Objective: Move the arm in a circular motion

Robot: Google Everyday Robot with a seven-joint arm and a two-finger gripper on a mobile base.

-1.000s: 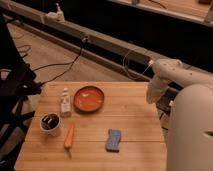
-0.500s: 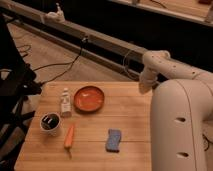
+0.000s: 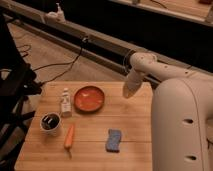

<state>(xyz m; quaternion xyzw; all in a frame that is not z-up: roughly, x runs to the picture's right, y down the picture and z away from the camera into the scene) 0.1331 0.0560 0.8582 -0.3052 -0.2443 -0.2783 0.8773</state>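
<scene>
Nearest the camera: the arm (image 3: 181,117). Its fat glossy white link fills the lower right and covers the desk's right edge. Small dark holes show on its side.

Desk (image 3: 127,117), light wood, front row:
- carrot (image 3: 69,136), lying roughly front to back, tip toward the camera
- blue sponge (image 3: 114,140), right of the carrot and apart from it
- white cup (image 3: 50,123), dark inside, just left of the carrot's far end

Next row back:
- small pale bottle (image 3: 65,102), upright, just behind the cup
- orange-red plate (image 3: 89,98), just beside the bottle on its right; can't tell if they touch

Far right of the desk: the arm bends at an elbow past the back edge and runs a thinner link down and left, tapering to a pale tip. The claw (image 3: 128,91) is at that tip, over the back right part of the desk, right of the plate and well apart from it. Can't tell whether the claw is apart or together, nor whether it touches the wood. Nothing visibly held.

Left of the desk: dark frame or chair (image 3: 17,92), not resolvable.

Behind: black cables (image 3: 65,62) on the floor, then a long dark rail (image 3: 102,44) running diagonally. A small white object (image 3: 57,12) sits on the ledge at top left.
</scene>
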